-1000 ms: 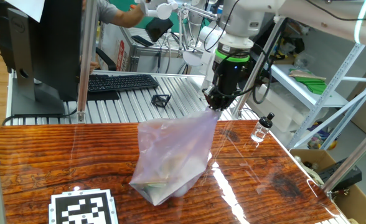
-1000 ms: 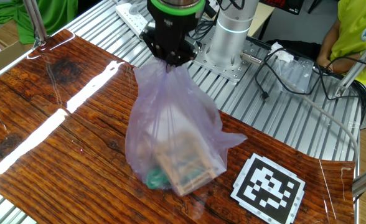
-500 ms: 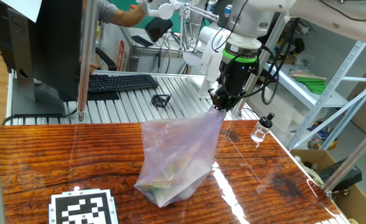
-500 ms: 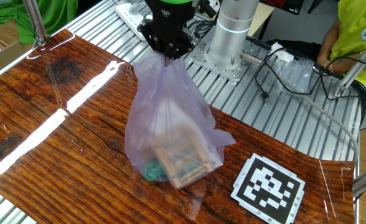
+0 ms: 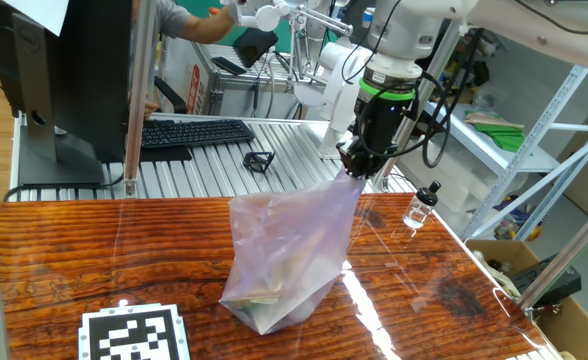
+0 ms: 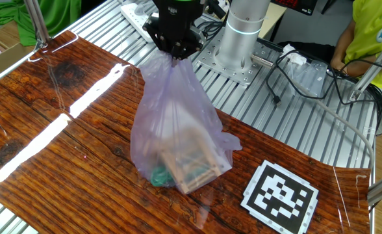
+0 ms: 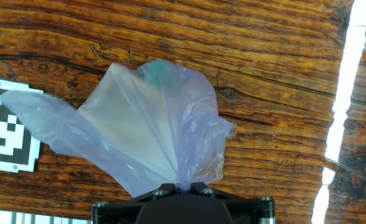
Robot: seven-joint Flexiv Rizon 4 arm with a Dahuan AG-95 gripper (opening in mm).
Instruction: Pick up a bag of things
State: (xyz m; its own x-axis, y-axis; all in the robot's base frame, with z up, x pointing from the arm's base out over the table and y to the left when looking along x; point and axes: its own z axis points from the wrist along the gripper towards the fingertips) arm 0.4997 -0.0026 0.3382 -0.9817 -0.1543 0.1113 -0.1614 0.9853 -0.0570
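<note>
Hand view: bag (image 7: 145,130) hangs pinched below the pincer (image 7: 182,186).

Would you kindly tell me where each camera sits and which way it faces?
One fixed view: table edge, facing the keyboard; shows arm and gripper holding the bag.
The other fixed view: opposite side, facing the arm's base; gripper, bag.
Hand view: behind the fingers, looking down; bag, table.
All share the bag.

A robotics lab: behind the wooden table (image 5: 74,250) stand a keyboard (image 5: 196,131), metal shelving (image 5: 534,130), and a printed marker tag (image 6: 280,195) lies on it.
</note>
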